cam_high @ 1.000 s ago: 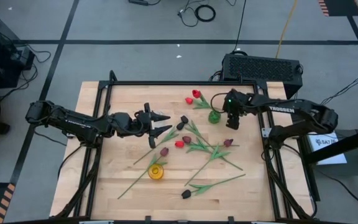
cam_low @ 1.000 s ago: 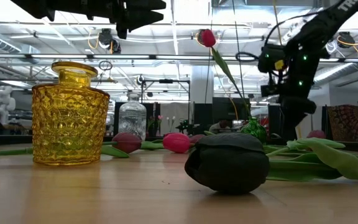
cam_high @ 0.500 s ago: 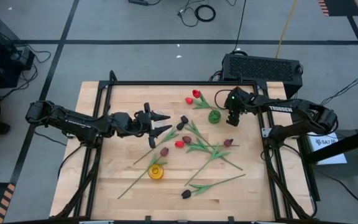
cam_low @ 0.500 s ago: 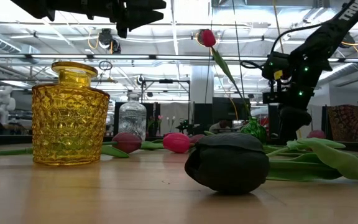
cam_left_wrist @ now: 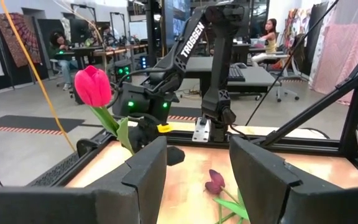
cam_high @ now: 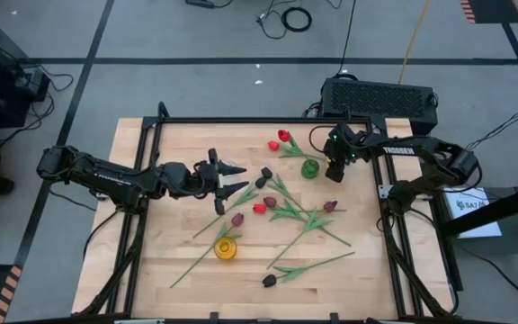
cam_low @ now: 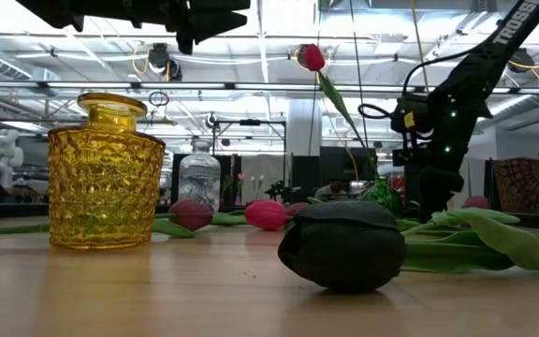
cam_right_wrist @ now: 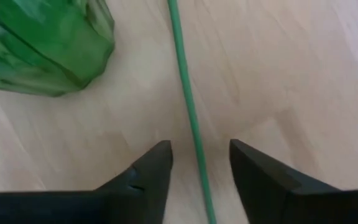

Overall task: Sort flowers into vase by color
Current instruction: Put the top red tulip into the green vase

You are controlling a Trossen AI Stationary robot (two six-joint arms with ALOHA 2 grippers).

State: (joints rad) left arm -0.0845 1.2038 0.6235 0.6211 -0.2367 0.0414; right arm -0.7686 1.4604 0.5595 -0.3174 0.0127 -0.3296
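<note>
a: right end effector point(cam_high: 334, 172) hangs low by the small green glass vase point(cam_high: 309, 167), its two dark fingers point(cam_right_wrist: 151, 171) apart with a thin green plastic stem point(cam_right_wrist: 188, 112) running between them, not yet pinched. left end effector point(cam_high: 232, 178) waits open and empty over the middle of the tabletop point(cam_high: 151, 243).

b: and the flowers?

a: one bright red artificial tulip point(cam_high: 283, 138) stands in the green vase; the rest lie scattered around the tabletop's middle, near the yellow cut-glass vase point(cam_high: 226, 248).

b: how will they handle?

a: light, bendy, slippery i'd judge; take the stem near mid-length, not the head.

b: views?

a: only the right wrist view shows the stem lined up between the fingers; the low view shows the tulip standing upright.
</note>
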